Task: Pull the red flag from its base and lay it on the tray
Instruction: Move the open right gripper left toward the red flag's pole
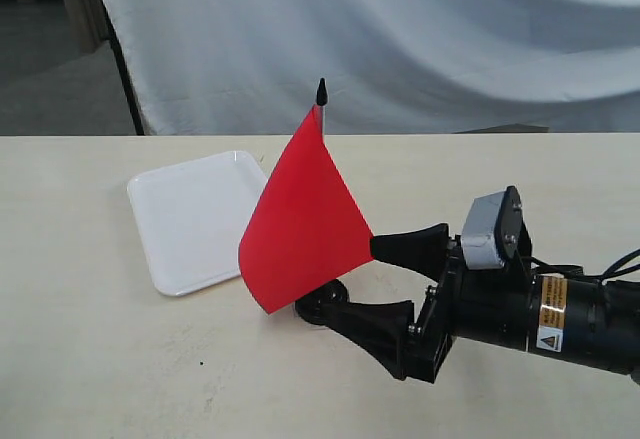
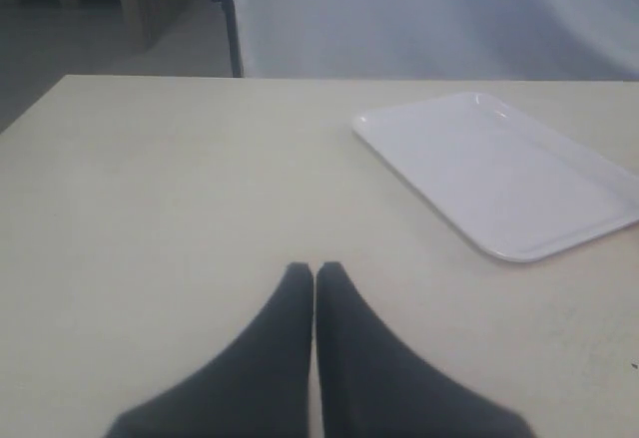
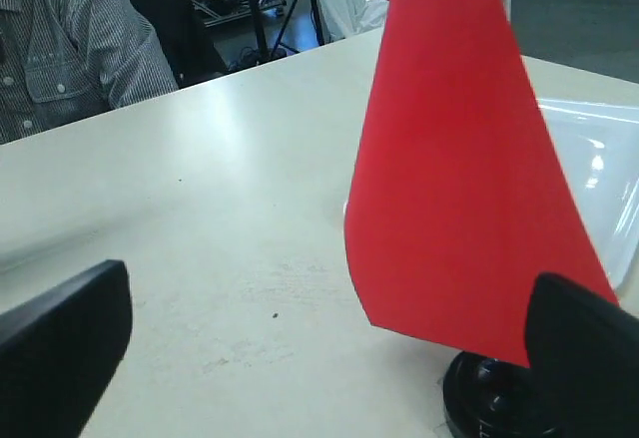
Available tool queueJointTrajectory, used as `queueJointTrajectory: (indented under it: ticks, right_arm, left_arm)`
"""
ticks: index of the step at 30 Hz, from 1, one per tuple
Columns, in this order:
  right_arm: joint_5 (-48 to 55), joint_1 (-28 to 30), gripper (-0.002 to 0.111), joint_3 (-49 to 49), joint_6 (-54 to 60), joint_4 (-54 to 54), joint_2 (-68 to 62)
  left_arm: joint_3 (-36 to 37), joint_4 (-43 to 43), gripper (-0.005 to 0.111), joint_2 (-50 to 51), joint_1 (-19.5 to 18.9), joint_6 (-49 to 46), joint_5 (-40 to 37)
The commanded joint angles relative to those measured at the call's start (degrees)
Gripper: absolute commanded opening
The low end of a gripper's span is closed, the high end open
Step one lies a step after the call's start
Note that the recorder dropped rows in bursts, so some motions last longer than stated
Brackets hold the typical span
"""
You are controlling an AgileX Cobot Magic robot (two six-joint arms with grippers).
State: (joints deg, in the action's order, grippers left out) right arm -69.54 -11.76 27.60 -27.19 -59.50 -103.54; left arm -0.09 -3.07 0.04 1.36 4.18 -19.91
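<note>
My right pincer (image 1: 352,279) spread wide, holding nothing, flanks the small red cloth flag (image 1: 300,229), upright in its round glossy black base (image 1: 312,308) at frame centre; flat white plastic tray (image 1: 190,221) left of it. I'd clamp the stick and pull straight up. Left pincer (image 2: 315,276) fully closed, holding nothing

The exterior view looks slightly down across the bench (image 1: 100,359) toward a draped white cloth (image 1: 450,39). The left wrist view sits low behind its tool (image 2: 315,276), facing that cloth, and shares the tray (image 2: 499,174) with it. The right wrist view, very close, faces the red flag (image 3: 449,179), which the exterior view also shows.
</note>
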Motion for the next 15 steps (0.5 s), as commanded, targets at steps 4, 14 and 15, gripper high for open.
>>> queueJointTrajectory:
  ticks: [4,14,15]
  right_arm:
    - [-0.42,-0.49,0.104,0.34,5.84,7.26,0.08]
    - [-0.42,-2.32,0.104,5.67,7.92,18.76,-7.09]
    - [-0.42,-2.97,0.104,6.68,7.92,18.76,-7.94]
  left_arm:
    - [0.09,0.07,0.001,-0.04,-0.14,0.14,0.20]
    - [0.09,0.07,0.001,-0.04,-0.14,0.14,0.20]
    - [0.09,0.07,0.001,-0.04,-0.14,0.14,0.20]
